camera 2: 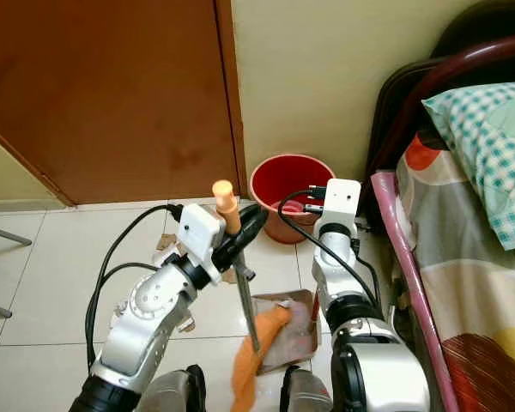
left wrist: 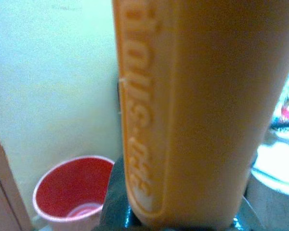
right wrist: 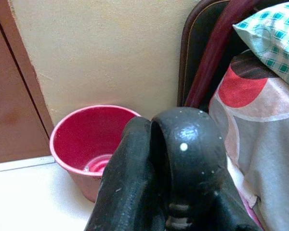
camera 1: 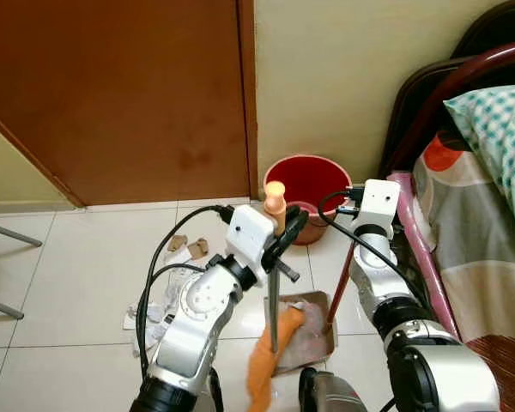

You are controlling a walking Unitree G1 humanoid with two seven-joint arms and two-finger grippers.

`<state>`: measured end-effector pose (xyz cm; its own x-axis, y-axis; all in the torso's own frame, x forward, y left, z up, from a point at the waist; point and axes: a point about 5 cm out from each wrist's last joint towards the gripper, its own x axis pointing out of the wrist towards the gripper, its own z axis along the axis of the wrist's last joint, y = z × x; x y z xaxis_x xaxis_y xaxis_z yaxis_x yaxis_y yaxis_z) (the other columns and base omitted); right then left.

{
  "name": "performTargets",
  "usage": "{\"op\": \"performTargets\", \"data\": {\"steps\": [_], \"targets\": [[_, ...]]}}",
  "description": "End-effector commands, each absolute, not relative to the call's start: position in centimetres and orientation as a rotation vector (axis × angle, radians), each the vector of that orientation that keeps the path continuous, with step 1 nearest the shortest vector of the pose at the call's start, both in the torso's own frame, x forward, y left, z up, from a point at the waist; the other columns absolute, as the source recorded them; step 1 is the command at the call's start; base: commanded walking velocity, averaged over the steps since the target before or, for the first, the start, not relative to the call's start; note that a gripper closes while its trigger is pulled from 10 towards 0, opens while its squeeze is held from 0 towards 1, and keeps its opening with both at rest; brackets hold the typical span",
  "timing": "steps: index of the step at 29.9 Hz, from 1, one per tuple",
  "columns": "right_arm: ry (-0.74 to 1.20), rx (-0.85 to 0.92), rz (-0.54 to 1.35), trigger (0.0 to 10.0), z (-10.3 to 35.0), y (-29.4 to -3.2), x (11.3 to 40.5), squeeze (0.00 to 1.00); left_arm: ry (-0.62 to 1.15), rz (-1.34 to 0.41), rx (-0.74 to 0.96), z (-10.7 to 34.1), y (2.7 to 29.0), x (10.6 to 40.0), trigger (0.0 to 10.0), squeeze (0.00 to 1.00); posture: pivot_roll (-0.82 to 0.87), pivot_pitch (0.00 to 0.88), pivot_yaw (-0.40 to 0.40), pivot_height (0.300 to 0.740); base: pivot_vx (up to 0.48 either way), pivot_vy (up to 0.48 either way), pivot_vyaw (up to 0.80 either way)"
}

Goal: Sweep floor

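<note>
Nearest the robot, on the white tile floor (camera 1: pixel 60 283), a dustpan (camera 1: pixel 313 339) lies between the 2 arms, with pale dust and scraps in it; the orange bristles of a broom (camera 1: pixel 266 356) droop across its near left edge. The broom's dark shaft rises from there to an orange handle top (camera 1: pixel 275 199); the left gripper (camera 1: pixel 285 233) is clamped on the shaft just below that orange end, and the left wrist view shows the orange handle with raised lettering pressed close against the camera. The right gripper (right wrist: pixel 156 159) sits a little farther on, at the top of the dustpan's thin red handle (camera 1: pixel 341 287); in the right wrist view its 2 black fingers are closed around the handle's black top end. Left of the left arm, crumpled paper scraps (camera 1: pixel 154 313) and small brown bits of litter (camera 1: pixel 189 249) lie on the tiles. Beyond both grippers a red bucket (camera 1: pixel 307 182) stands upright against the cream wall (camera 1: pixel 343 77), beside a brown door (camera 1: pixel 120 94). To the right runs a bed (camera 1: pixel 472 232) with a patterned cover and a checked teal pillow (camera 1: pixel 498 137).
</note>
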<state>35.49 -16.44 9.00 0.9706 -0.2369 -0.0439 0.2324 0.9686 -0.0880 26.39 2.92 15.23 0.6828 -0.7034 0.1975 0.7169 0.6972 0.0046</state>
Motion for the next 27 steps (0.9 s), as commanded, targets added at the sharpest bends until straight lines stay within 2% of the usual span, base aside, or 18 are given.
{"op": "performTargets", "data": {"steps": [1,9,10,13,17,22,27], "targets": [[0.063,-0.077,-0.229,10.0,9.0,-16.3,35.6,0.00,-0.285,-0.802,-0.224,18.0,1.8,26.1,10.0,0.00,0.07,0.176,0.007,0.740,0.000,0.000,0.00],[0.074,-0.090,-0.226,10.0,8.9,-16.9,35.6,0.00,-0.348,-0.736,-0.243,20.3,3.4,27.0,10.0,0.00,0.06,0.131,-0.005,0.740,0.000,0.000,0.00],[0.076,-0.096,-0.230,10.0,8.8,-17.4,35.6,0.00,-0.381,-0.678,-0.224,21.0,4.8,27.5,10.0,0.00,0.06,0.118,-0.008,0.740,0.000,0.000,0.00],[0.080,-0.104,-0.234,10.0,8.8,-17.9,35.5,0.00,-0.398,-0.609,-0.194,21.4,6.2,28.2,10.0,0.00,0.06,0.104,-0.012,0.740,0.000,0.000,0.00],[0.086,-0.124,-0.249,10.0,8.4,-19.2,35.1,0.00,-0.415,-0.461,-0.145,21.2,9.7,28.9,10.0,0.00,0.05,0.079,-0.021,0.740,0.000,0.000,0.00],[0.083,-0.134,-0.261,10.0,8.6,-20.2,35.0,0.00,-0.420,-0.370,-0.132,21.1,11.6,29.2,10.0,0.00,0.04,0.063,-0.028,0.740,0.000,0.000,0.00],[0.077,-0.144,-0.263,10.0,8.7,-20.9,34.9,0.00,-0.427,-0.333,-0.132,21.3,12.4,29.4,10.0,0.00,0.03,0.049,-0.033,0.740,0.000,0.000,0.00]]}}
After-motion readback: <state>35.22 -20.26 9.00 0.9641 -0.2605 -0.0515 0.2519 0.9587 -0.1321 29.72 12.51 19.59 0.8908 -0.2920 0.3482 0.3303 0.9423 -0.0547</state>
